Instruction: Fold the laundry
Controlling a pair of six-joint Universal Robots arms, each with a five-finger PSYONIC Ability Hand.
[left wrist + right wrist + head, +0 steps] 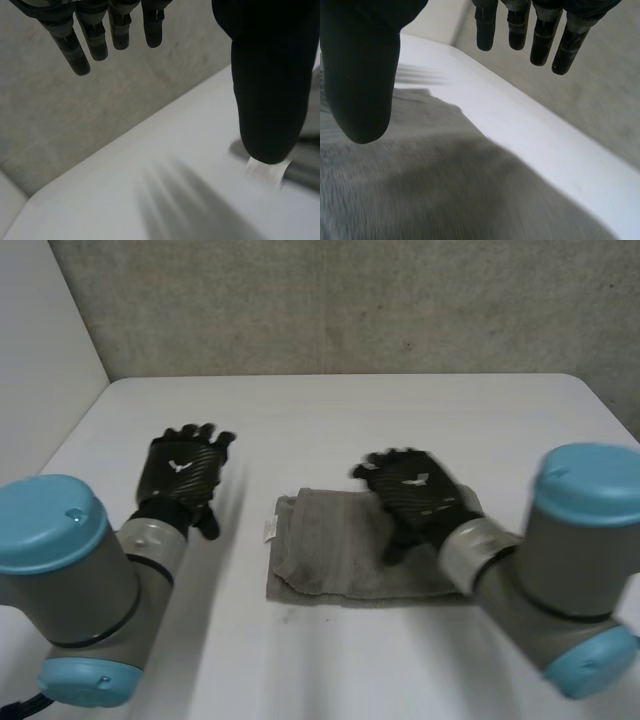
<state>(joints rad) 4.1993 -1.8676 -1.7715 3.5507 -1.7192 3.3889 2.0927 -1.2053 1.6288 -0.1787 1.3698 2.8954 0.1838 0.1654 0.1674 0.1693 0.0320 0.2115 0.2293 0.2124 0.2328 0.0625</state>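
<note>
A grey towel lies folded into a rough rectangle on the white table, a little towards the robot's right of the middle, with bare table in front of it. Its layers show along the near edge, where a lower ply sticks out slightly. A small white label sits at the towel's left edge.

The left hand is over bare table just beside the towel's left edge, apart from the cloth. In the left wrist view its fingers are straight and side by side, the thumb stands well away from them, and nothing is between them, so the hand is spread and empty. The label appears past the tip of that thumb, with the towel's edge beside it.

The right hand is over the right half of the towel, its palm facing down towards the cloth and its fingers reaching towards the far edge. In the right wrist view its fingers are straight and slightly parted, and the thumb is held wide of them. The hand is spread and grips nothing. The towel spreads beneath the palm. The pictures do not show whether the palm touches the cloth.

A rough grey wall stands behind the table's far edge.
</note>
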